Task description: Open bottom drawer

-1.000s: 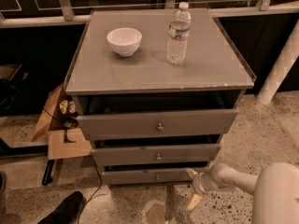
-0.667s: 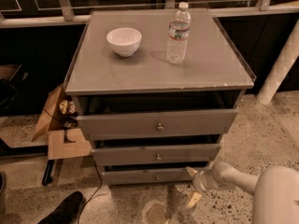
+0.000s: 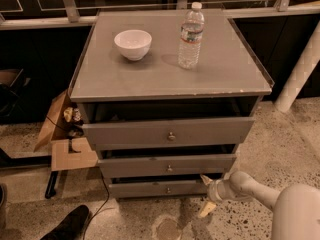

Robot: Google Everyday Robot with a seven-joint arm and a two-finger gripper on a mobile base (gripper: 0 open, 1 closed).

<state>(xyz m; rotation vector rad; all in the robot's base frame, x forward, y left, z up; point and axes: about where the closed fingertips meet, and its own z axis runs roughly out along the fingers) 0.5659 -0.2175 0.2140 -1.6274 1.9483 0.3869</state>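
Observation:
The bottom drawer (image 3: 150, 188) is the slimmest grey front of the three, with a small round metal knob (image 3: 168, 189) at its centre. It sits slightly out from the cabinet, with a dark gap above it. My gripper (image 3: 204, 196) is low at the drawer's right end, near the floor, on a white arm that comes in from the lower right. Its fingers are spread apart, one fingertip (image 3: 203, 177) up by the drawer's right corner and the other down by the floor. Nothing is held between them.
The middle drawer (image 3: 167, 165) and top drawer (image 3: 170, 132) are also slightly out. A white bowl (image 3: 132, 44) and a water bottle (image 3: 191, 35) stand on the cabinet top. An open cardboard box (image 3: 62, 136), a cable and a dark shoe (image 3: 67, 225) lie on the floor at left. A white pole (image 3: 300, 69) stands at right.

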